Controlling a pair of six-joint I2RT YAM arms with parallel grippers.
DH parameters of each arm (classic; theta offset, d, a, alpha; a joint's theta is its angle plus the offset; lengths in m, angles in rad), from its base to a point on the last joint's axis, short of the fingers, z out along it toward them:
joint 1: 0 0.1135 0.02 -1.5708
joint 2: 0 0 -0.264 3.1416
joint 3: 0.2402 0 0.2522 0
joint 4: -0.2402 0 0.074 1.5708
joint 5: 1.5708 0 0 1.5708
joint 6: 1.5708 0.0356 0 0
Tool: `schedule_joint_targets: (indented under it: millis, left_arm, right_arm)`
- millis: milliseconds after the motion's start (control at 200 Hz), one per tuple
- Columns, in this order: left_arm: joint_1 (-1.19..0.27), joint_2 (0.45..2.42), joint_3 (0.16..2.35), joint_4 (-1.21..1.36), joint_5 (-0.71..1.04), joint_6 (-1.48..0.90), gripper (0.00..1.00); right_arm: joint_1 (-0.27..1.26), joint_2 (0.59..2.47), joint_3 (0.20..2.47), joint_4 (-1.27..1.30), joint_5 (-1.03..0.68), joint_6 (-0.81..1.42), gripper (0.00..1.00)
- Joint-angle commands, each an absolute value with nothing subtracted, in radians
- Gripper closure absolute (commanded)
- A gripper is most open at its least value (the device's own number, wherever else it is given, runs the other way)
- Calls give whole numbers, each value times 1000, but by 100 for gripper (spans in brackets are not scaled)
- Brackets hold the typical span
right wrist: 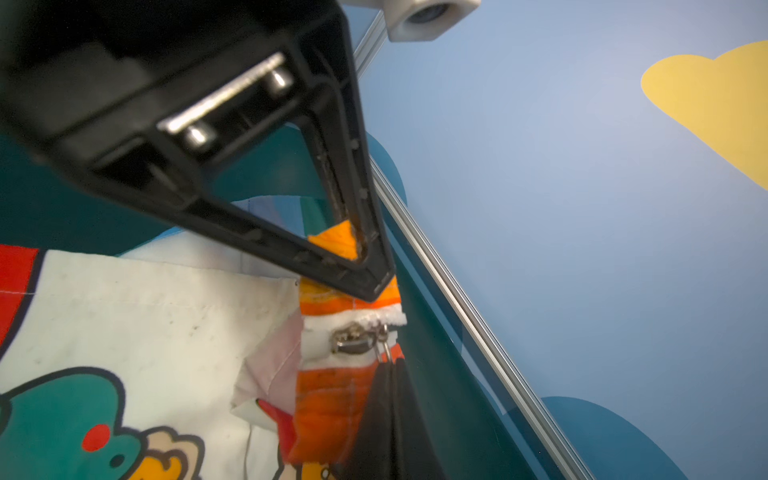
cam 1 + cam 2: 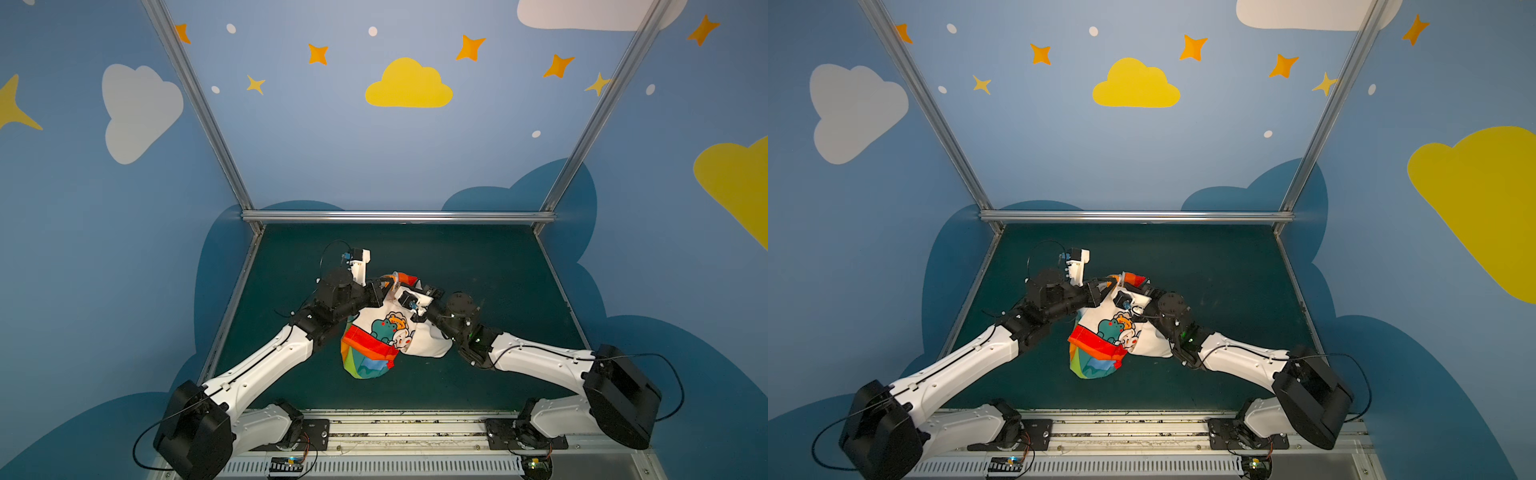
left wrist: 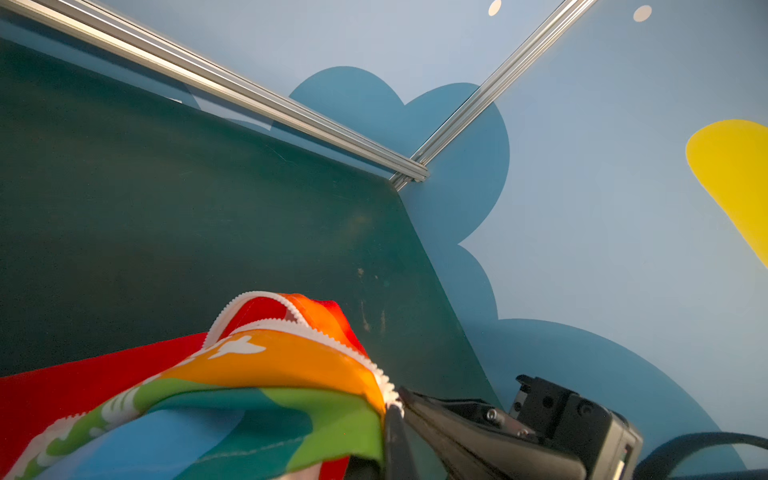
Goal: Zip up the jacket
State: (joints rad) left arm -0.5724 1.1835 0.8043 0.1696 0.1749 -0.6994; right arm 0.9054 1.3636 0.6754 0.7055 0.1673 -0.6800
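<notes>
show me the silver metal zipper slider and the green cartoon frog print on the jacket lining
silver metal zipper slider (image 1: 351,340), right wrist view, its body
green cartoon frog print (image 2: 380,327), a top view, its face

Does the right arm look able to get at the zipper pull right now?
Likely yes: the right tool seems shut on the ring of the zipper pull, nothing between them. The left tool pinches the jacket edge just past the slider.

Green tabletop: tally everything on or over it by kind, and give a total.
Rainbow-striped child's fabric jacket: 1
Black plastic pincer: 2, the left pincer and the right pincer, each shut on the jacket
Total: 3
</notes>
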Motion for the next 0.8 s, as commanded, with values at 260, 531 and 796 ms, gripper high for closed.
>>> schedule_joint_targets:
  millis: [260,531,796]
  left_arm:
    - [-577,1165,813,144,166,-684,97]
    - [-570,1147,813,102,184,-650,97]
    - [-465,1126,718,171,428,-542,97]
  right_arm:
    - [889,1350,707,704,191,-606,100]
    - [794,1230,768,358,-66,-369,77]
    - [637,1215,943,12,-419,161,60]
